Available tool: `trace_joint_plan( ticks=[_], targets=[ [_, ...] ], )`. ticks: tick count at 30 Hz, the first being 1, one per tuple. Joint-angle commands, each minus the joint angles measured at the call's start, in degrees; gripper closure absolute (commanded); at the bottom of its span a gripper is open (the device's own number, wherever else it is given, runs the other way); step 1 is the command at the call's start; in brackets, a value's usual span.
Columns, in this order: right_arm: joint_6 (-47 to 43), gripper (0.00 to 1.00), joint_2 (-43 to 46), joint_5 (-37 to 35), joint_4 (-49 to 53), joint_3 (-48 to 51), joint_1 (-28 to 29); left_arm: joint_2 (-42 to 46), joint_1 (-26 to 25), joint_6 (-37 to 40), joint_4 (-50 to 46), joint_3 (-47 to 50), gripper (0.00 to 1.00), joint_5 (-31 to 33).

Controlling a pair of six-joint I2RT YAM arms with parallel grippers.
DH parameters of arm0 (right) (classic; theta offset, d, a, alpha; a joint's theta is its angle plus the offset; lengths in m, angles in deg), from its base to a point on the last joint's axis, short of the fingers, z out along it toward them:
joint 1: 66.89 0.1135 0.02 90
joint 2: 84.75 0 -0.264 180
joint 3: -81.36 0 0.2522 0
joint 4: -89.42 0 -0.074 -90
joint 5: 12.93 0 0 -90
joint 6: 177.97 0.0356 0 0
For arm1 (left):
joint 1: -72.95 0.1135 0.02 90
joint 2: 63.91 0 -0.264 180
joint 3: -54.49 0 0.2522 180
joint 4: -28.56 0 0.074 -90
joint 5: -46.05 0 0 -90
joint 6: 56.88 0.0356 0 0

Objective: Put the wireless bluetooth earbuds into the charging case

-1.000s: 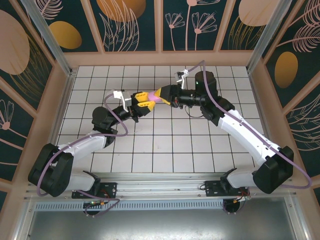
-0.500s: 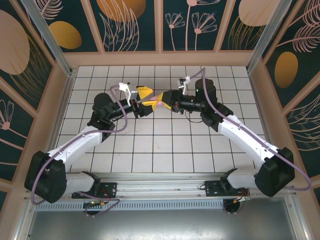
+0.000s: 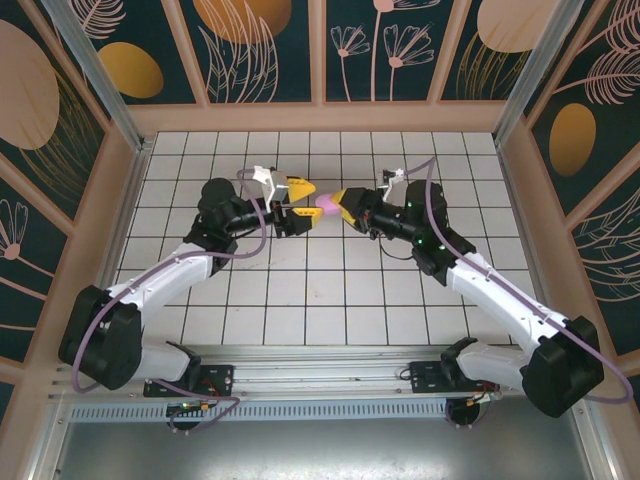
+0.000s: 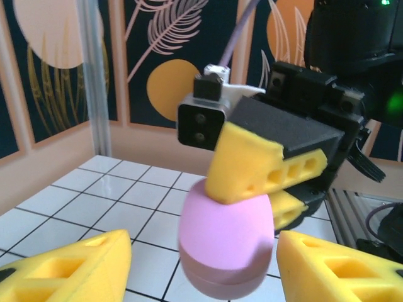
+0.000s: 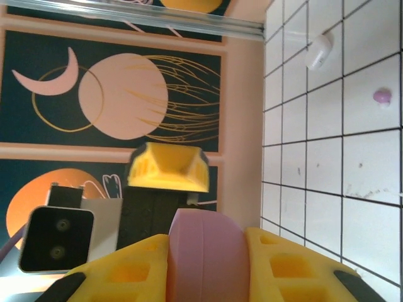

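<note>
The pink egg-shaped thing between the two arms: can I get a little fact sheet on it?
Object: pale purple rounded plastic charging case
Held by: right gripper, shut on it, above the table
Left gripper: open, fingers either side, apart from it
Loose on the white tiled table: small white plastic earbud, small pale purple plastic earbud

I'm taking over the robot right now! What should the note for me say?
Left end effector: open, fingers on either side of the charging case, not gripping it.
Right end effector: shut on the pale purple case, holding it above the tiled table.
Buds: a white earbud and a purple earbud lie loose on the table, apart from each other.
Done: the case is picked up, and it looks closed.
Left: probably open the case, then pick up the buds and seat them inside.
</note>
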Motion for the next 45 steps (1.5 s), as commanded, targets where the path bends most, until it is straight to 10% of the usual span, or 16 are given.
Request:
trace_joint_plan(
  ticks=[1,30,38,45],
  targets=[
    [1.4,0.88,2.4,-1.9,-5.2,-0.2,-0.3,-2.5,-1.2,0.4,1.0,-1.2,0.37,-3.0],
    [1.4,0.89,0.1,1.0,-5.8,-1.2,-1.0,-7.6,-1.8,-7.9,13.4,-2.9,0.56,-2.9],
    [2.8,0.89,0.0,1.6,-7.5,-0.8,-1.0,-7.8,-1.8,-7.2,13.1,-2.2,0.47,-2.4],
    [3.1,0.89,-0.4,2.1,-7.7,-0.4,-1.0,-7.8,-1.8,-7.3,13.0,-2.7,0.64,-3.0]
  ],
)
